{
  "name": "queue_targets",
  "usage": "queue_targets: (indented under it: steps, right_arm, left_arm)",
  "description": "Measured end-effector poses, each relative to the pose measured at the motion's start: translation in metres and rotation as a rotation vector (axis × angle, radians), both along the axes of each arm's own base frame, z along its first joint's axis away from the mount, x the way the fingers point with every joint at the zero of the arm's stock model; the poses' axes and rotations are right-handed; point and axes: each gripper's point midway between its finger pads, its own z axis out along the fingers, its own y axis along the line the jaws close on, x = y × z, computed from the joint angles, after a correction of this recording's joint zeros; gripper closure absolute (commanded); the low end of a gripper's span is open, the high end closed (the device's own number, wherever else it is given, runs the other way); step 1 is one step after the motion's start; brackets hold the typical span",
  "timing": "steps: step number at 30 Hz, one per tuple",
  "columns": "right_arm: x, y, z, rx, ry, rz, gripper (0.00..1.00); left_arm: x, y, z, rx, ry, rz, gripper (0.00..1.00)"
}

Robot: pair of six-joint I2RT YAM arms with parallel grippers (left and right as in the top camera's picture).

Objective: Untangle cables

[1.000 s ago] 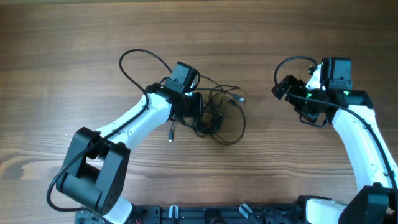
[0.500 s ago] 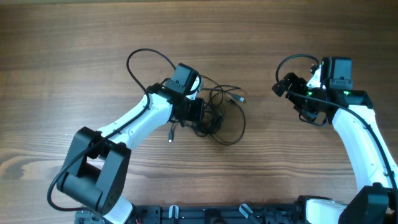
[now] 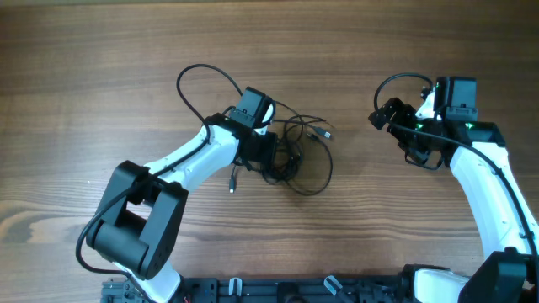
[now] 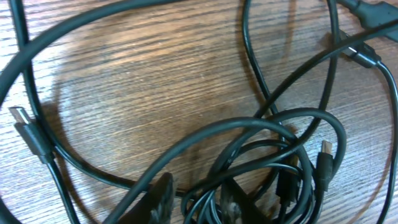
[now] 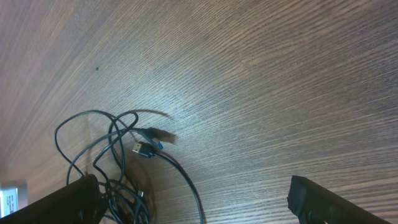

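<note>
Cables [image 3: 290,156] sit as one knotted clump on the bench [image 3: 101,76], right at the tips of the left gripper [image 3: 265,153] and spilling past them. Left wrist view shows a few strands of the knot running between its fingers [image 4: 160,196]. The fingers stand narrow, but I can't tell if they actually pinch anything.

It looks aimed at the dense part of the knot, probably to anchor it. One plug [image 4: 324,165] lies just ahead of the fingers inside the coils. Another plug [image 4: 28,130] is off to the side on a wide loop. Those free ends are what needs threading out.

Right gripper [image 3: 386,115] is wide open and holds nothing, well apart from the clump, fingers pointing toward it. The loose end with the plug [image 5: 146,149] lies on the side nearest to it. My read is that it's parked clear as the pulling hand.

Still fully tangled, nothing separated. Risk: a grab on several strands at once drags the whole clump instead of loosening it.
</note>
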Motion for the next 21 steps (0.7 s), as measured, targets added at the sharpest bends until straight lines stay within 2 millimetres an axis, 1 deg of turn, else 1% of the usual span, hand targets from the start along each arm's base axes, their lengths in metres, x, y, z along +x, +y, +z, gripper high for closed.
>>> queue_targets:
  steps: [2,5,6,7,8,9,10,11,14,17,20,21]
  right_arm:
    - [0.0,0.0,0.0,0.0,0.0,0.0,0.0]
    - [0.0,0.0,0.0,0.0,0.0,0.0,0.0]
    - [0.0,0.0,0.0,0.0,0.0,0.0,0.0]
    - [0.0,0.0,0.0,0.0,0.001,0.0,0.0]
    - [-0.001,0.0,0.0,0.0,0.002,0.0,0.0]
    - [-0.001,0.0,-0.001,0.001,0.006,0.001,0.0]
    - [-0.002,0.001,-0.001,0.006,0.011,0.002,0.0]
    - [-0.004,0.003,-0.001,0.015,0.019,0.006,0.0]
    - [-0.009,0.008,-0.002,0.044,0.037,0.019,0.0]
    - [-0.01,0.011,-0.001,0.061,0.04,0.027,0.0]
    - [-0.012,0.021,0.003,0.101,0.023,0.083,0.0]
    - [-0.012,0.026,0.005,0.121,0.014,0.115,0.0]
  left_arm:
    - [-0.001,-0.002,0.0,0.001,-0.001,-0.009,0.67]
    - [-0.005,-0.007,0.0,0.001,0.0,-0.026,0.61]
    - [-0.006,-0.008,0.0,0.003,-0.001,-0.033,0.61]
    - [-0.008,-0.01,0.0,0.004,0.001,-0.039,0.63]
    - [-0.009,-0.012,0.0,0.005,0.001,-0.045,0.7]
    - [-0.01,-0.014,0.0,0.006,0.0,-0.051,0.81]
    - [-0.012,-0.015,-0.001,0.007,0.001,-0.054,0.9]
    - [-0.014,-0.017,-0.002,0.01,0.002,-0.059,0.96]
    - [-0.023,-0.017,-0.008,0.026,0.019,-0.083,0.96]
    - [-0.021,-0.018,-0.009,0.021,0.011,-0.082,0.96]
    - [-0.016,-0.013,-0.002,0.024,0.031,-0.043,0.96]
    - [-0.012,-0.009,0.005,0.024,0.04,-0.017,0.96]
